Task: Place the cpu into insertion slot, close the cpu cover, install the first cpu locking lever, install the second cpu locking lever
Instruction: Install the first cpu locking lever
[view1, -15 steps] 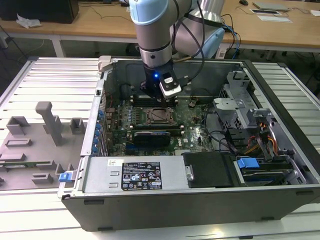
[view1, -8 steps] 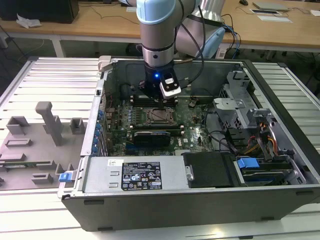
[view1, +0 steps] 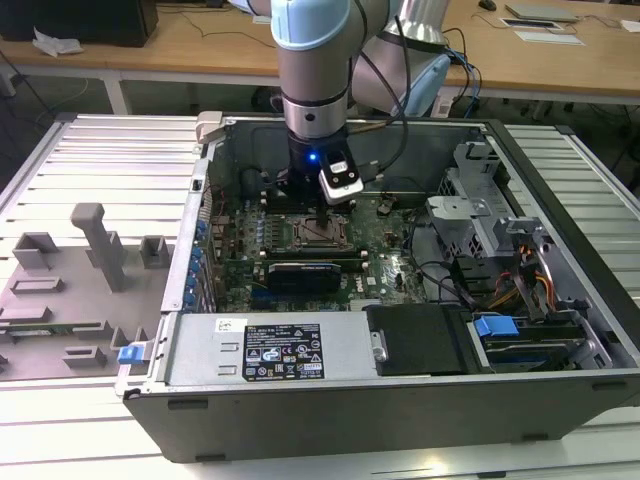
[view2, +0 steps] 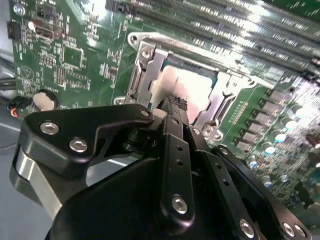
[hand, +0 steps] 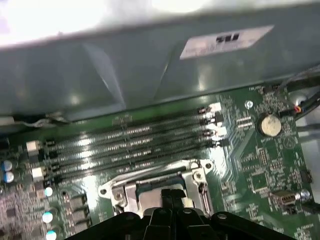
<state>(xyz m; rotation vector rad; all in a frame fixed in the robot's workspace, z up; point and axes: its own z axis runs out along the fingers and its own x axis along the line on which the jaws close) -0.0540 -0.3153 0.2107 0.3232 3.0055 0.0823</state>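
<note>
My gripper (view1: 310, 205) reaches down into the open computer case, right over the insertion slot (view1: 318, 232) on the green board. In the second wrist view the black fingers (view2: 174, 107) are pressed together. Their tip sits at the near edge of the pale cpu (view2: 195, 85), which lies flat in the socket. The silvery cpu cover (view2: 141, 70) frames the cpu on its sides and looks lowered over it. In the first wrist view the gripper (hand: 172, 199) is shut at the edge of the insertion slot (hand: 150, 186). I cannot tell whether the tip touches the cover.
Long memory slots (hand: 135, 140) run beside the socket, with a coin battery (hand: 270, 125) past them. A long black card (view1: 305, 272) lies in front of the socket. The power supply (view1: 270, 350), drive cage (view1: 500, 250) and case walls (view1: 205, 190) hem the arm in.
</note>
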